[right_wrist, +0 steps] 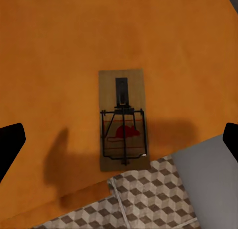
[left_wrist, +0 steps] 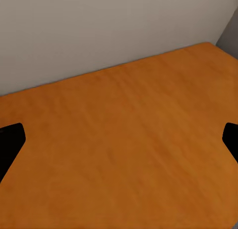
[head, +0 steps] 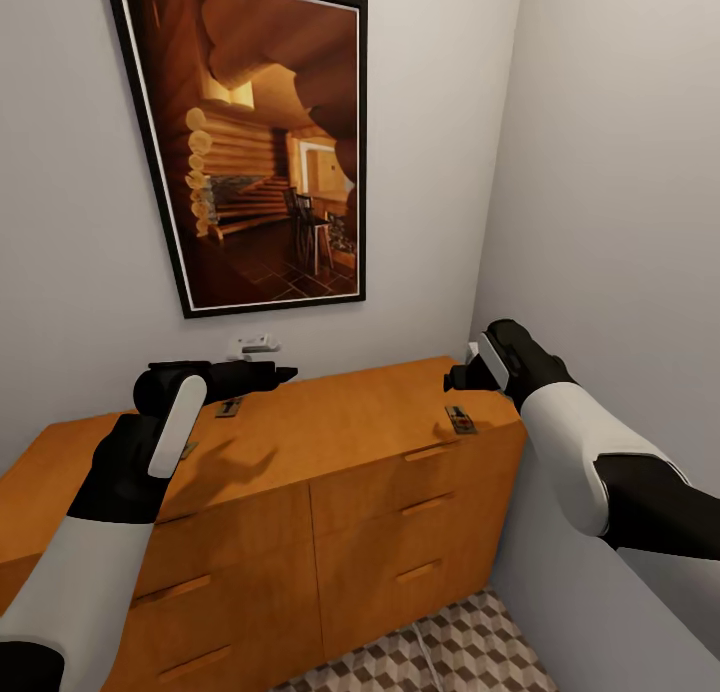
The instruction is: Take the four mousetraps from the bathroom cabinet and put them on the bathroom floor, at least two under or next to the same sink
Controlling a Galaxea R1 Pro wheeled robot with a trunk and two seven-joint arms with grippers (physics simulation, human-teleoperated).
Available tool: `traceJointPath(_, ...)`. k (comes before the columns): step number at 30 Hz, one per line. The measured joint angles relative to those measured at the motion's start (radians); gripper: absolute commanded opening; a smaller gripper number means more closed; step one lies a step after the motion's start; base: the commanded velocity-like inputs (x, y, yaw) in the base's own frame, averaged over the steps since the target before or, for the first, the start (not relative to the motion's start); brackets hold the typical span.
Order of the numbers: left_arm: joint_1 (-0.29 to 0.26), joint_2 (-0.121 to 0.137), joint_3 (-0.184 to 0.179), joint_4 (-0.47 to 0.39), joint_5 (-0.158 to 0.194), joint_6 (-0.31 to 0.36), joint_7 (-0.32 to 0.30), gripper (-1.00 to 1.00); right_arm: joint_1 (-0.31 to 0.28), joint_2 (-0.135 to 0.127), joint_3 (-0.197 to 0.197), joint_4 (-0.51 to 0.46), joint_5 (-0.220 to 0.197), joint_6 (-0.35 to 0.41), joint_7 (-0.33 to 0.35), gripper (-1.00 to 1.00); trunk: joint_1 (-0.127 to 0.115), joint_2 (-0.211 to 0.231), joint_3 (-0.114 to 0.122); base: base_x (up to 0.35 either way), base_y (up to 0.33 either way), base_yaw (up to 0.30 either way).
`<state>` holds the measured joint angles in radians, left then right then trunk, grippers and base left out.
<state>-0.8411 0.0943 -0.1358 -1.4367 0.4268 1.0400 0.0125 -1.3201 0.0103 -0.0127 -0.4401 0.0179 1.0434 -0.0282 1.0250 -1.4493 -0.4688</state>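
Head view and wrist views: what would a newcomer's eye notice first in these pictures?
First, the large black-framed picture of a log cabin interior on the grey wall, above the wide orange-brown wooden cabinet. Next, a small flat brown wooden mousetrap with dark metal parts lying at the front right edge of the cabinet top, just below the right gripper, whose fingers are spread. The left gripper hovers over bare cabinet top.

Both arms raised forward (grippers (head: 285, 374) (head: 452, 379) open, empty).

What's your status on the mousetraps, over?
Both grippers open, empty. Right gripper above mousetrap at cabinet top's front edge. Second trap near left gripper. Nothing blocking.
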Motion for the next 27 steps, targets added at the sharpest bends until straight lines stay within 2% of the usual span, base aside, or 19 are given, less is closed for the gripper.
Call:
traceJointPath(7, 0.0, 0.0, 0.0, 0.0, 0.0, 0.0, 0.0, 1.0, 0.0, -0.014, 0.0, 0.003, -0.001, 0.0, 0.029, 1.0, 0.0, 0.0, 0.0, 0.0, 0.0, 0.0)
traceJointPath(12, 0.0, 0.0, 0.0, 0.0, 0.0, 0.0, 0.0, 1.0, 0.0, -0.027, 0.0, 0.004, -0.003, 0.0, 0.088, 1.0, 0.0, 0.0, 0.0, 0.0, 0.0, 0.0)
traceJointPath(19, 0.0, 0.0, 0.0, 0.0, 0.0, 0.0, 0.0, 1.0, 0.0, -0.06, 0.007, 0.004, 0.008, 0.0, 0.202, 1.0, 0.0, 0.0, 0.0, 0.0, 0.0, 0.0)
traceJointPath(27, 0.0, 0.0, 0.001, 0.006, 0.001, 0.0, 0.0, 1.0, 0.0, -0.073, 0.011, 0.004, 0.016, 0.0, 0.23, 1.0, 0.0, 0.0, 0.0, 0.0, 0.0, 0.0)
